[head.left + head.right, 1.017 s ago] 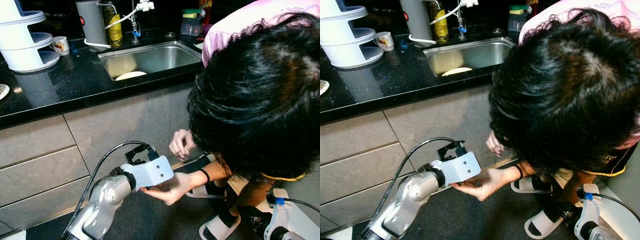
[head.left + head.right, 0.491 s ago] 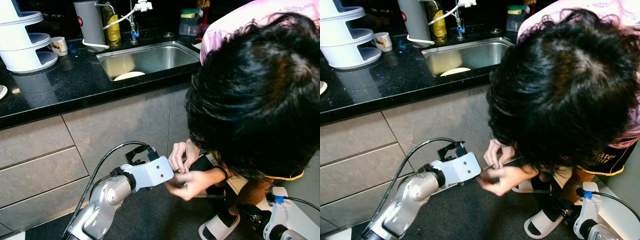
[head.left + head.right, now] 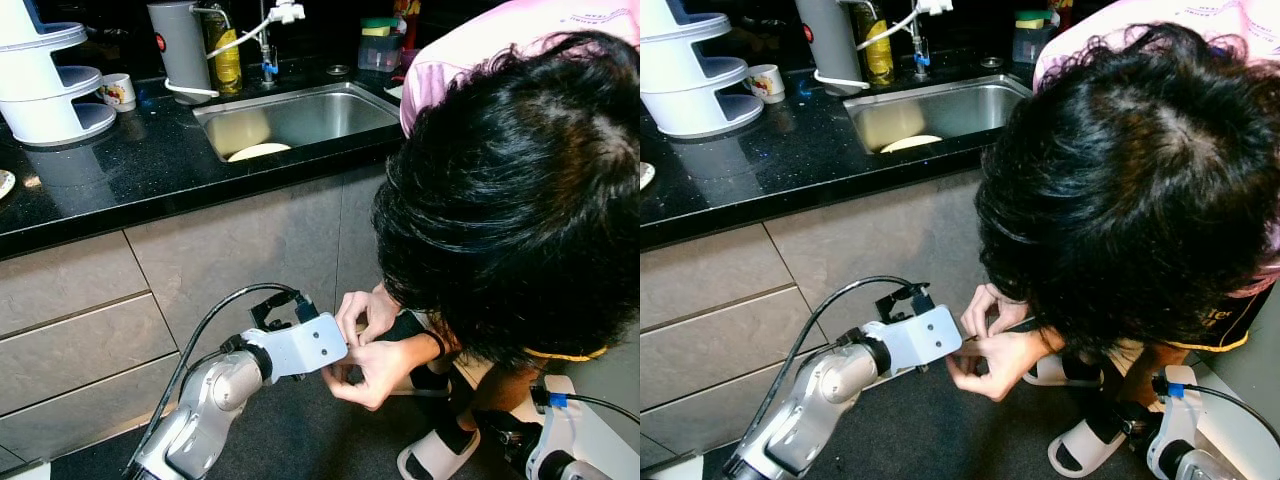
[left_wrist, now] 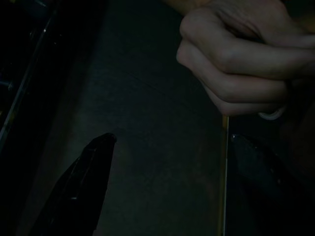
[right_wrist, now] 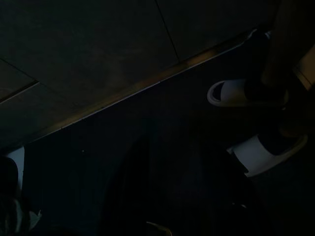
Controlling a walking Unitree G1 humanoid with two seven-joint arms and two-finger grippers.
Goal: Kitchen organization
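My left arm's white wrist plate (image 3: pixel 305 345) reaches toward the grey cabinet fronts (image 3: pixel 240 240) below the black counter (image 3: pixel 120 170). A person crouches at the right, head (image 3: pixel 510 200) bent low, both hands (image 3: pixel 365 345) pinched together right at the tip of that arm. In the left wrist view my left gripper (image 4: pixel 172 145) is open, its two black fingers (image 4: pixel 93 167) spread wide with nothing between them, and the person's closed hand (image 4: pixel 236 59) hovers just beyond. My right arm (image 3: pixel 560 445) hangs low beside the person's feet.
On the counter stand a white tiered rack (image 3: pixel 45 80), a mug (image 3: pixel 120 90), a grey canister (image 3: pixel 180 45) and a yellow bottle (image 3: pixel 228 55). The steel sink (image 3: pixel 300 115) holds a pale plate (image 3: pixel 258 151). The person's white slippers (image 5: pixel 231 93) rest on the dark floor.
The person's hands came together at my left gripper's tip; a second ago one hand was cupped under the wrist and the other was raised. My left arm has barely moved.
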